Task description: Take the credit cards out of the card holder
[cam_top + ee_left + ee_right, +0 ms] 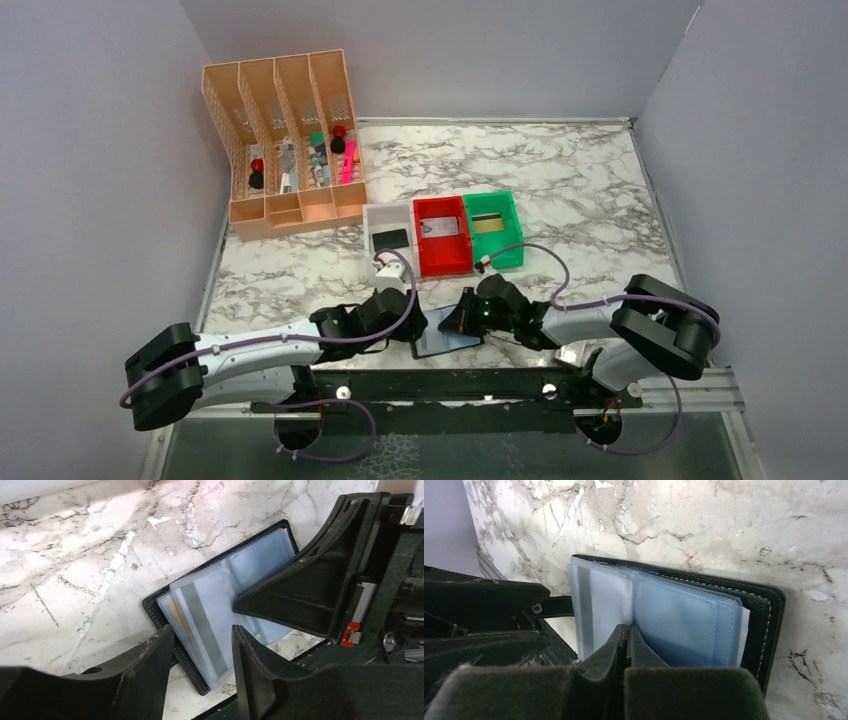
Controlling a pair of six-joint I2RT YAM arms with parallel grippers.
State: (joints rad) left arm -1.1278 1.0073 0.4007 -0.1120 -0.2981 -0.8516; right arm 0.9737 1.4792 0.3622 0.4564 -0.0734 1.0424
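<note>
two hands, one card holder [447,338], entered as follows.

location: the card holder lies open on the tabletop [560,190] at its near edge, between your arms, clear pockets facing up.

right hand [626,630]: fingers closed tip to tip and pressed on the pockets beside the fold. nothing visibly held.

left hand [201,635]: about half open and holding nothing. its fingers straddle the outer pocket, where a striped card [200,620] sits.

risks:
1. close your left hand too low and you would likely pinch pocket and card together, dragging the whole holder.
2. ease the right hand's pressure too soon and the holder may slide or fold shut.
3. the pocket looks glossy, so a shallow grip could slip off the card's edge.
4. a pull towards you could tip the holder off the tabletop.
5. your hands are close together, so a wide swing could knock one into the other.
</note>
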